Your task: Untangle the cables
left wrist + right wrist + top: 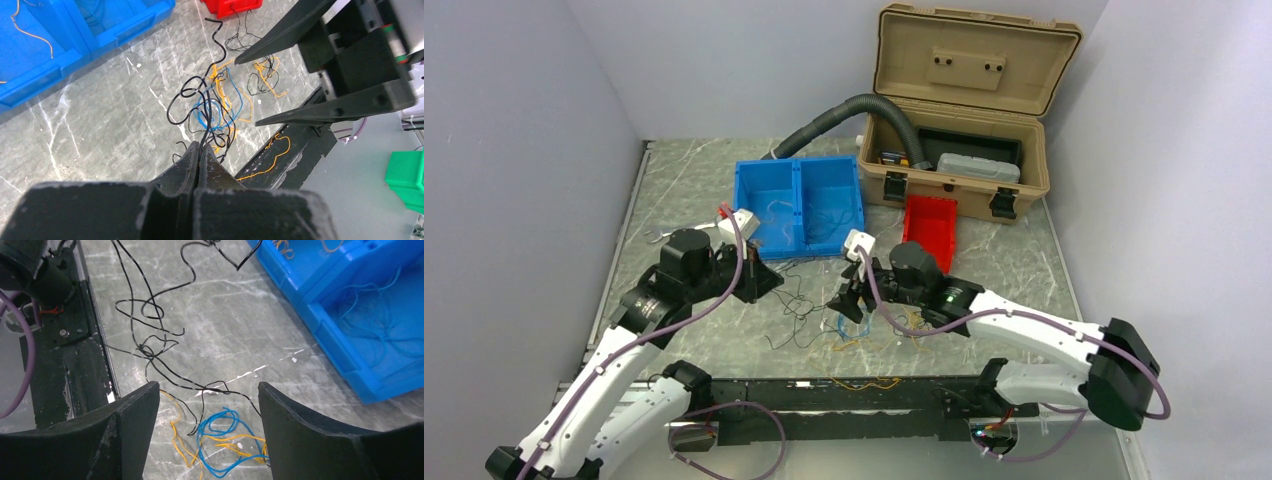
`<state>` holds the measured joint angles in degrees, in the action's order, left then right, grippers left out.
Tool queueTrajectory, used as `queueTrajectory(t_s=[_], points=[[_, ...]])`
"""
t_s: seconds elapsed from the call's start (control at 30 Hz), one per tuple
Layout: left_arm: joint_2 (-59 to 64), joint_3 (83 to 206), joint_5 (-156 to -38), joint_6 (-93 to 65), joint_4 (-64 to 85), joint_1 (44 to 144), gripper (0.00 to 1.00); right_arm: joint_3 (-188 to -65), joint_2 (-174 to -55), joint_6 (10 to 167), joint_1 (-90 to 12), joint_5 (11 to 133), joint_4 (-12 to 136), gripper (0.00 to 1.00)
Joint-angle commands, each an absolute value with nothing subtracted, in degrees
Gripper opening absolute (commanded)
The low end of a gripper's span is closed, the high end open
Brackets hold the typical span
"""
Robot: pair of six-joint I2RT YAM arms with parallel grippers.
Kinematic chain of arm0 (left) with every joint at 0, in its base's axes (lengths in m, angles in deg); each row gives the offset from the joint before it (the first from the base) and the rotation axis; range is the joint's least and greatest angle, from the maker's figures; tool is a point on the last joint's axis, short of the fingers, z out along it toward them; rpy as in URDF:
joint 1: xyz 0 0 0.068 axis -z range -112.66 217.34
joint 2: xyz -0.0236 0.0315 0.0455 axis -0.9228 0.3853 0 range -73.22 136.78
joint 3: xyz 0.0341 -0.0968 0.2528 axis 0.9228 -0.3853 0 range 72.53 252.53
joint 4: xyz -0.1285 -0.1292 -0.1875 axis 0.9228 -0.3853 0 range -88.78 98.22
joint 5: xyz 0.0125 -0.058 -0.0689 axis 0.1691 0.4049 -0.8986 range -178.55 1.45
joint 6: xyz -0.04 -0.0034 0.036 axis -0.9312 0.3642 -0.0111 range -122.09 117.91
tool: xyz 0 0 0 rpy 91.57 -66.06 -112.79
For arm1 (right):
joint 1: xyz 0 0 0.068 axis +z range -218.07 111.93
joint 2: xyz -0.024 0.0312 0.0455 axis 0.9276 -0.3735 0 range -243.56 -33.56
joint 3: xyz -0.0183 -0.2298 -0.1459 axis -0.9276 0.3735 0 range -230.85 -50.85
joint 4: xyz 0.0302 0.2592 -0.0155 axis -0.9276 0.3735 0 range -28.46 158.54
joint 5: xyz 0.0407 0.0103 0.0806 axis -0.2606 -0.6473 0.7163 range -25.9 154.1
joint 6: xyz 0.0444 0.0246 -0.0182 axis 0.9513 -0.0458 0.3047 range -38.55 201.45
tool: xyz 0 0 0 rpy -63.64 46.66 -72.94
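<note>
The cables lie in a loose tangle on the marble table between the arms: thin black, blue and yellow wires. My left gripper is shut on a black wire that runs from its tips up to the tangle. In the top view the left gripper is just left of the black loops. My right gripper is open and empty, hovering right above the blue and yellow wires. It also shows in the left wrist view, its jaws wide apart.
A blue two-compartment bin holding a few thin wires stands behind the tangle. A red bin is to the right of the blue one; an open tan toolbox and a grey corrugated hose are further back. A yellow wire lies on the black base rail.
</note>
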<state>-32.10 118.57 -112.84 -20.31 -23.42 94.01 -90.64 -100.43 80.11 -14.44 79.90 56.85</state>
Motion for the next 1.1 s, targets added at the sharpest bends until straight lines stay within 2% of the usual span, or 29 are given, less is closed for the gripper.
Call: queueTrajectory(t_s=[0.0,0.07,0.1,0.13,0.17,0.2,0.33,0.47,0.8,0.97,1.07], points=[[-32.6,121.0,-112.2,-18.8,-23.3,93.9,0.0,-89.4,-96.0,79.2,-14.4,77.8,56.4,0.75],[-32.8,120.9,-112.1,-18.9,-23.2,93.9,0.0,-89.0,-96.7,79.4,-14.2,76.7,55.3,0.75],[-32.8,120.9,-112.2,-19.0,-23.3,93.9,0.0,-88.4,-97.0,78.7,-14.1,77.4,54.3,0.81],[-32.9,120.9,-112.0,-19.0,-23.3,93.8,0.0,-87.5,-97.1,77.9,-14.1,78.0,52.7,0.94],[-33.0,120.9,-112.0,-19.0,-23.4,93.8,0.0,-86.5,-96.7,77.5,-14.1,78.3,50.6,0.99],[-33.2,120.9,-111.9,-19.0,-23.5,93.8,0.0,-85.3,-96.0,77.1,-14.1,78.8,48.4,1.0],[-34.0,120.8,-110.9,-19.0,-23.8,93.9,0.0,-82.1,-92.6,74.2,-14.1,82.1,43.7,1.0],[-34.2,121.0,-110.5,-19.0,-23.9,93.9,0.0,-83.9,-92.0,71.4,-14.1,86.4,47.1,1.0],[-33.8,121.0,-111.0,-19.2,-23.2,93.9,0.0,-81.7,-93.4,66.5,-13.5,86.8,42.2,0.99],[-33.5,121.0,-111.1,-19.5,-22.8,93.8,0.0,-83.9,-98.2,62.8,-12.9,88.3,42.7,0.87],[-33.5,121.0,-111.1,-19.5,-22.7,93.9,0.0,-85.5,-101.3,61.2,-12.3,88.3,42.5,0.86]])
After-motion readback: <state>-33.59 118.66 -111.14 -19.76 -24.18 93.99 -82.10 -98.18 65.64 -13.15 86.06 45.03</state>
